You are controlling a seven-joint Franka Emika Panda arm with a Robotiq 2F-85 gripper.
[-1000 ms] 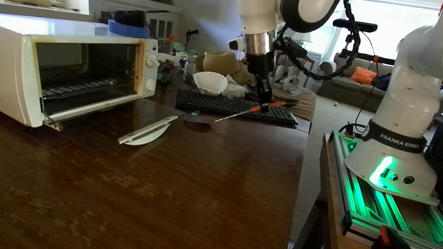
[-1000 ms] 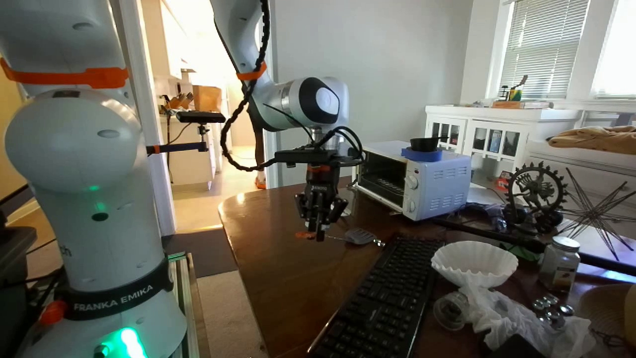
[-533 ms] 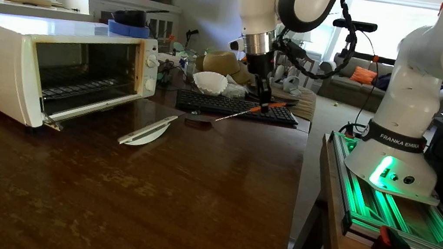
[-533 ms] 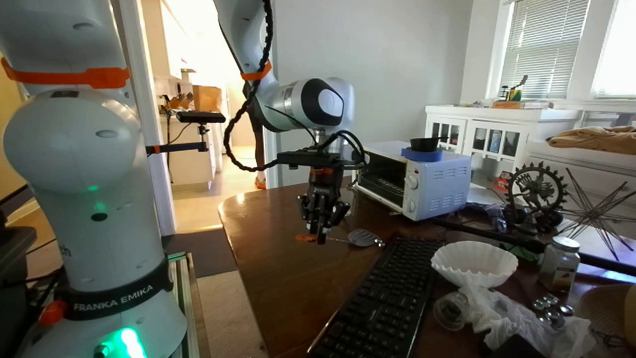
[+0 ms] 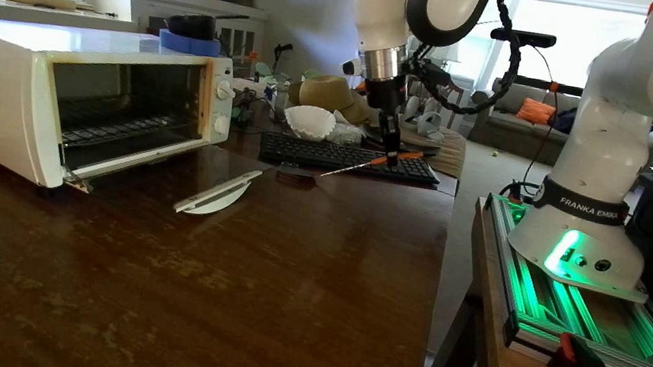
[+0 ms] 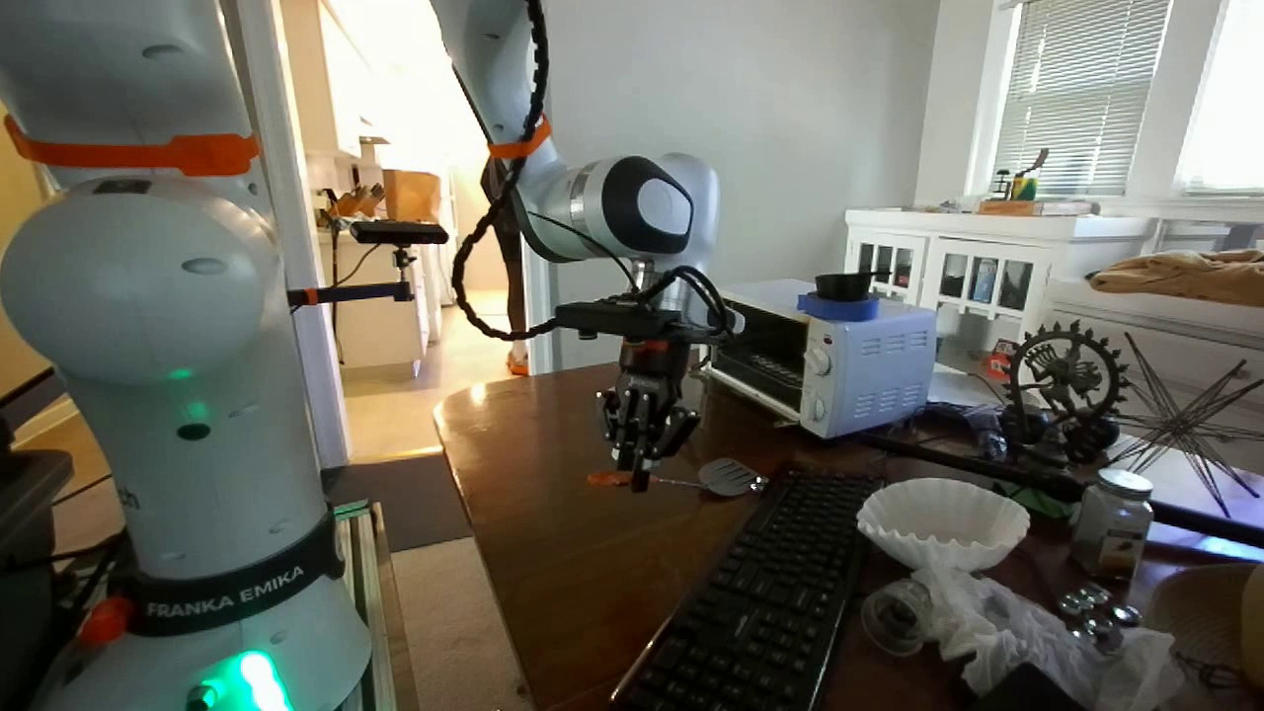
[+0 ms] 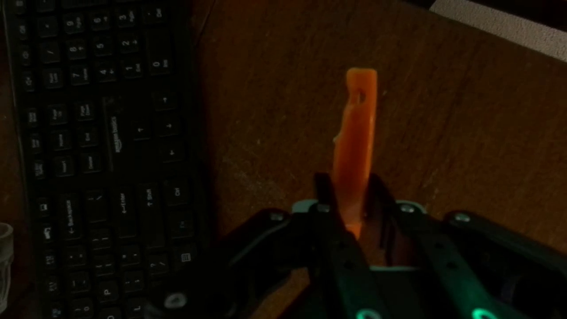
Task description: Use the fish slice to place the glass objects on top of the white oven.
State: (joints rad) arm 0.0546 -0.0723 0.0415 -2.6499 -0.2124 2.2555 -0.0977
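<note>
My gripper [image 5: 392, 158] is shut on the orange handle of the fish slice [image 7: 357, 128], whose free end sticks out past the fingertips in the wrist view. The slotted blade of the fish slice [image 6: 729, 477] lies low over the table, close to the keyboard's edge. Whether it touches the tabletop I cannot tell. At the blade's tip sit small shiny glass objects [image 6: 759, 484]; contact with the blade is unclear. The white oven [image 6: 879, 375] stands farther back, its rack visible through the uncovered front. In the wrist view my gripper [image 7: 349, 181] has the handle between both fingers.
A black keyboard [image 6: 760, 602] borders the blade. On the oven's top a black pan [image 6: 844, 286] rests on a blue ring [image 6: 837, 307]. A pale strip [image 5: 218, 190] lies before the oven. Nearby are a fluted white bowl [image 6: 943, 523], a jar [image 6: 1114, 523] and shiny beads [image 6: 1101, 617].
Arm and fish slice have shifted a little toward the keyboard, and the blade has come nearer to the glass objects. The grip on the handle stays the same.
</note>
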